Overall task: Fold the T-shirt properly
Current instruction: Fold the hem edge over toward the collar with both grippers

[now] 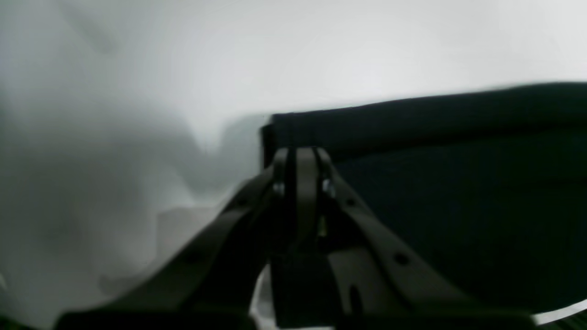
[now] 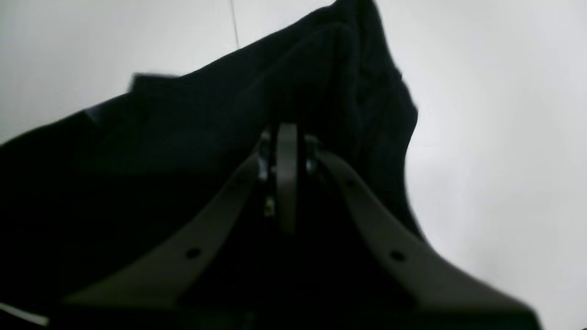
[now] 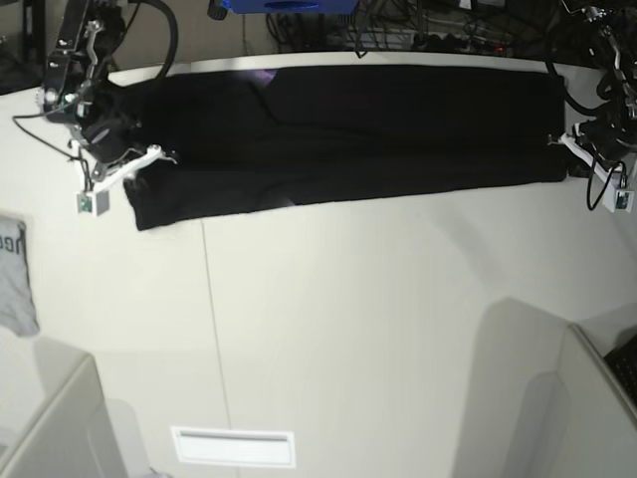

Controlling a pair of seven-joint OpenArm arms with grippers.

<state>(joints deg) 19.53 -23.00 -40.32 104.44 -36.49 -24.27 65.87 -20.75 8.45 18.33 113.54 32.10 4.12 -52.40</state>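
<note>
My T-shirt (image 3: 348, 129) is held up by its ends as a long matte black band over the far side of the smooth white table (image 3: 348, 329), soft folds doubled along its near edge. My left gripper (image 1: 300, 153) pinches its right end; my right gripper (image 2: 286, 137) is clenched on the rumpled left end.

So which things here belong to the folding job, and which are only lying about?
Part of the job:
- T-shirt, black, held up in a long band over the far side of the table
- left gripper, at the shirt's end, jaws together
- right gripper, at the other end, jaws together

Just lying about:
- grey garment at the table's edge
- blue object behind the table
</note>
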